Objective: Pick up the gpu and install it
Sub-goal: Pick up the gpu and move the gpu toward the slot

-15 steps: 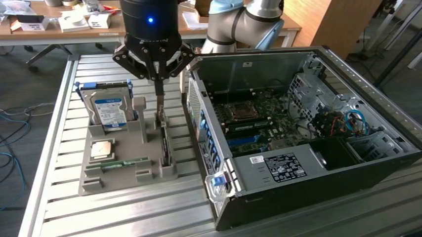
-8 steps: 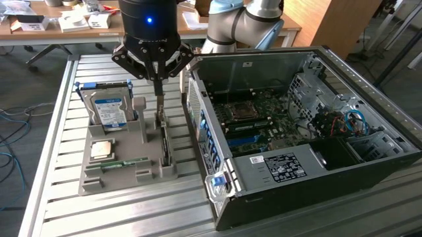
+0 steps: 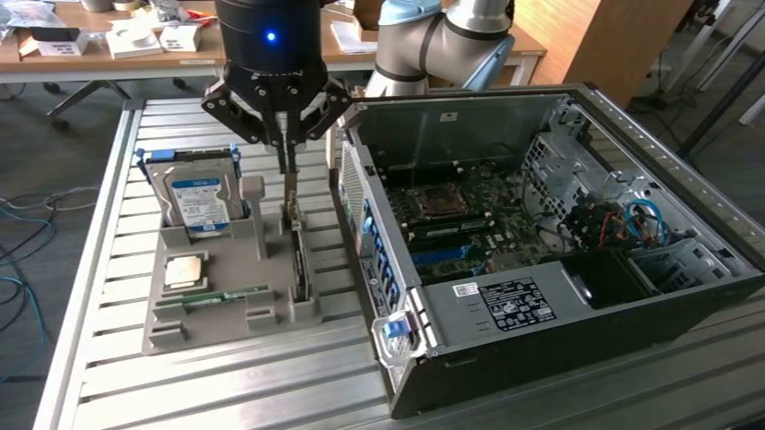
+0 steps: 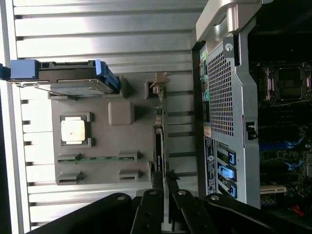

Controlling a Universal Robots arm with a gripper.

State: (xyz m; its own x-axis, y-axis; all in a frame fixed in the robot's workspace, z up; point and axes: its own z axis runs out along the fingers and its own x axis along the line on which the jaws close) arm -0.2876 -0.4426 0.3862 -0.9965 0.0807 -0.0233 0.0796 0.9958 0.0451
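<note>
Fingers [image 4: 164, 174] pinched on gpu [image 4: 159, 146] — upright, in grey tray [image 4: 102, 146]

The gpu [image 4: 159, 141] is seen standing on edge in a grey holder [image 4: 97, 146], with the gripper [image 4: 164, 176] closed just over it.
A hard drive [image 4: 73, 80], a processor [image 4: 73, 130] and a memory stick [image 4: 97, 158] are kept in the same holder, which is set on a slatted metal table [image 4: 97, 34] just beside the open computer case [image 4: 224, 97]; the gpu is slotted along the holder's side nearest the case.
</note>
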